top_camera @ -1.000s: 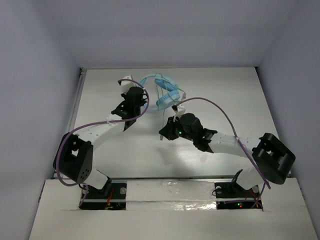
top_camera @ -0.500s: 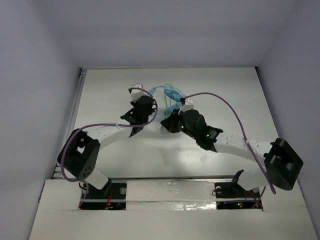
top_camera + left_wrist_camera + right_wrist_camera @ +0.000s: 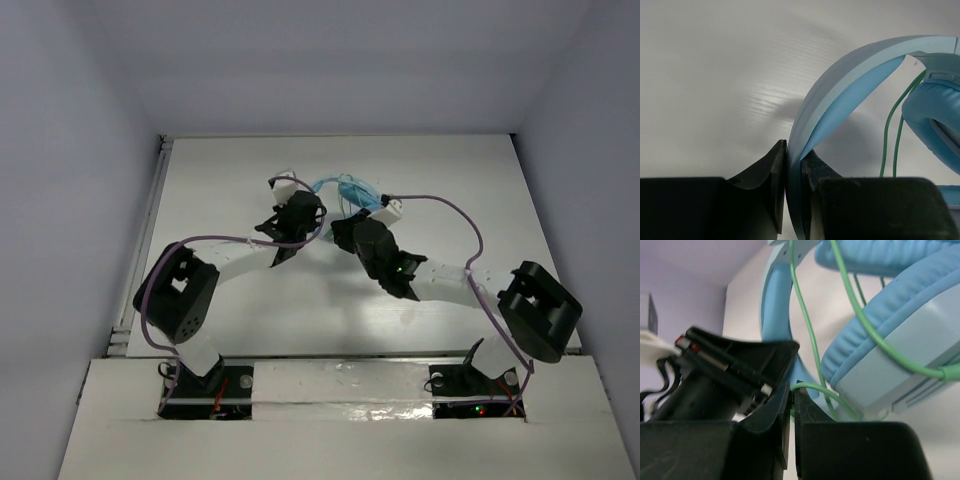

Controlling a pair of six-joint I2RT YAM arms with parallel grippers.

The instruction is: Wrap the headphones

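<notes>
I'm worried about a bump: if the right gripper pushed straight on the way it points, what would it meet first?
Most likely the headphones: the right gripper is shut on their cable, and the headband crosses just ahead. Depth is hard to judge.
</notes>
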